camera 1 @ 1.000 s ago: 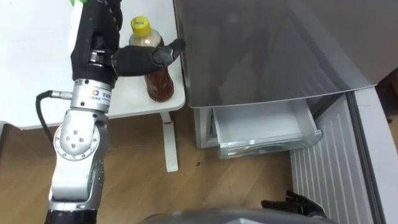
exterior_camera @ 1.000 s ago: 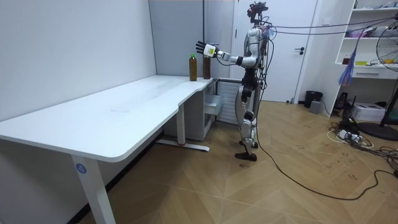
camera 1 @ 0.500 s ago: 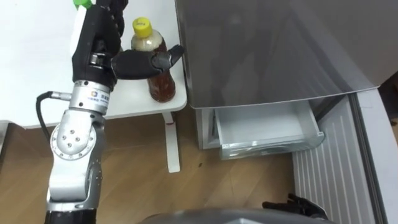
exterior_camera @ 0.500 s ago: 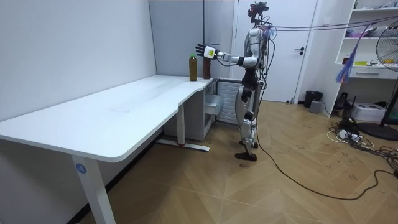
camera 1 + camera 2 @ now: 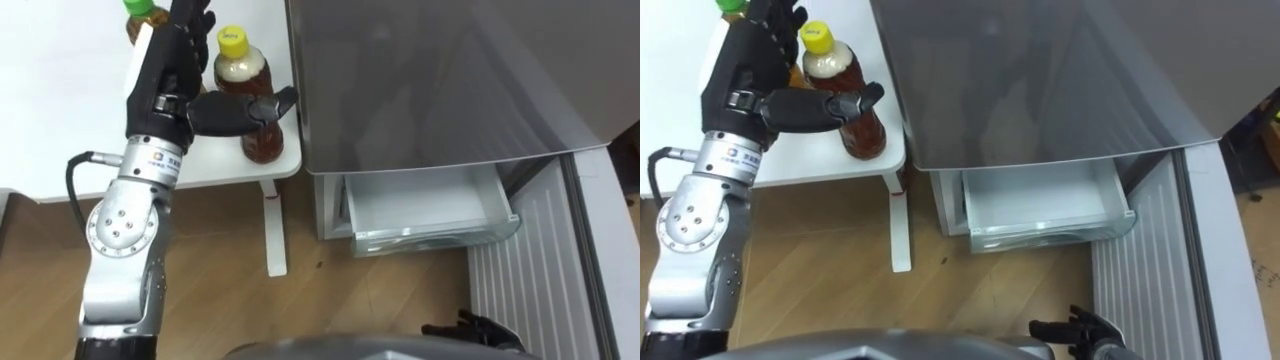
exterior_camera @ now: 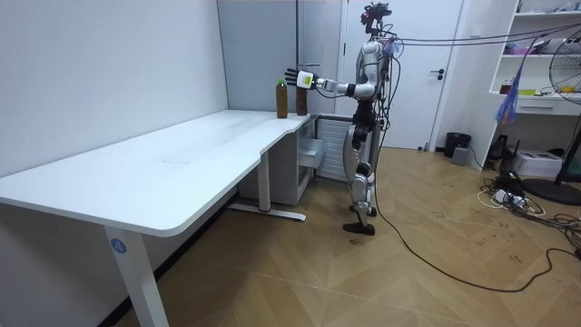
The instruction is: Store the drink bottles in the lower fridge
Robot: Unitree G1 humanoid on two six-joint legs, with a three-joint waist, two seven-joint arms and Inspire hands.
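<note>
A tea bottle with a yellow cap stands upright at the white desk's right corner, beside the grey fridge. My left hand is just left of it, fingers straight and pointing up behind it, thumb stretched across the bottle's front. A second bottle with a green cap stands further back on the desk, behind the hand. The lower fridge drawer is pulled out and holds nothing. My right hand hangs low by my side, fingers relaxed.
In the room view I stand at the desk's far end, next to the fridge, left arm stretched out to the two bottles. The open fridge door stands at the right of the drawer. Wooden floor and the desk leg lie below.
My left hand has moved down a little beside the yellow-capped bottle, and its thumb now lies lower across the bottle. More of the green-capped bottle is now in sight.
</note>
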